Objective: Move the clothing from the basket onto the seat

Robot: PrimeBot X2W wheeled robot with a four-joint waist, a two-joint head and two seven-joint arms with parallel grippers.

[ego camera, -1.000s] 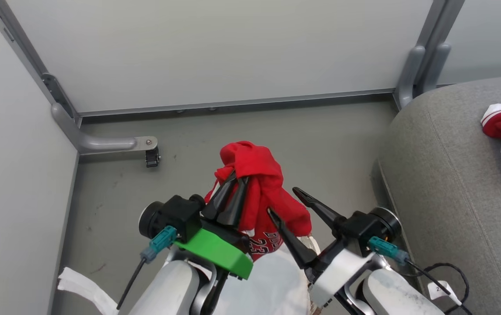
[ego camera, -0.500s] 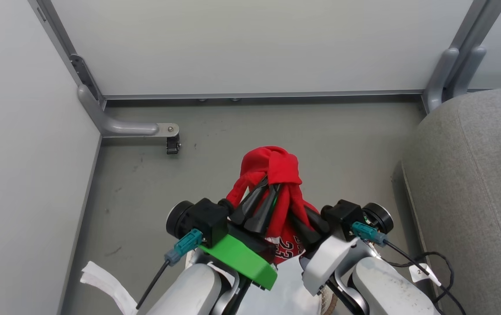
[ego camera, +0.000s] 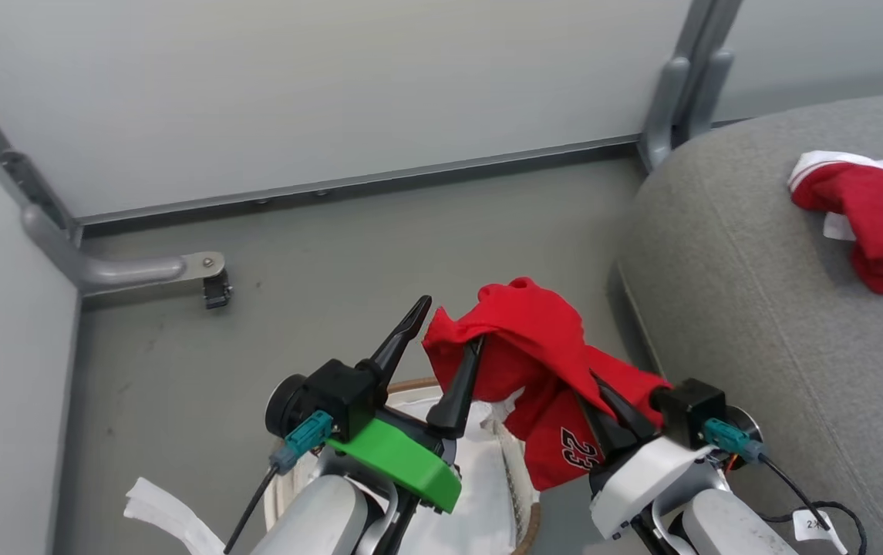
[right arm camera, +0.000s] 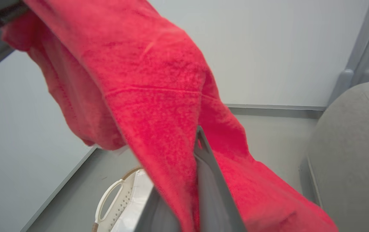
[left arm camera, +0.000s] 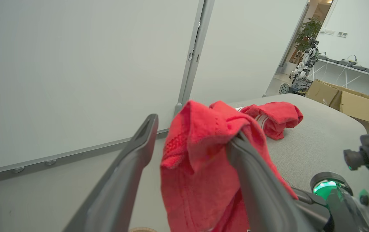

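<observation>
A: Any writing to read?
B: A black 23 outlined in white on the hanging part of the red shirt (ego camera: 534,324), just left of the right gripper (ego camera: 601,408). A small white tag (ego camera: 811,526) on the cable behind that gripper starts with a 2; the rest is too small to tell
A: How do the grippers stand?
B: The left gripper (ego camera: 445,327) is spread wide and grips nothing. The shirt is hooked over the tip of its finger (left arm camera: 252,180) nearest the other arm; the outer finger (left arm camera: 129,183) stands bare, clear of the cloth. The right gripper has its fingers drawn together on the shirt, with fabric pinched between them and falling over both
A: And the shirt itself?
B: Bright red and soft, with a towel-like weave up close. It bunches into a peak between the two grippers and runs from the left one's fingertip down to the right one, with a flap hanging below. Whether that flap touches the basket (ego camera: 517,486) I can't tell
A: Where is everything else?
B: The basket, cream with holes, a brown rim and a white liner, sits beneath the left gripper's wrist. The grey sofa (ego camera: 757,308) is just right of the right gripper. On it, well beyond that gripper, lies another red piece (ego camera: 873,216) with a white cuff and striped trim
</observation>
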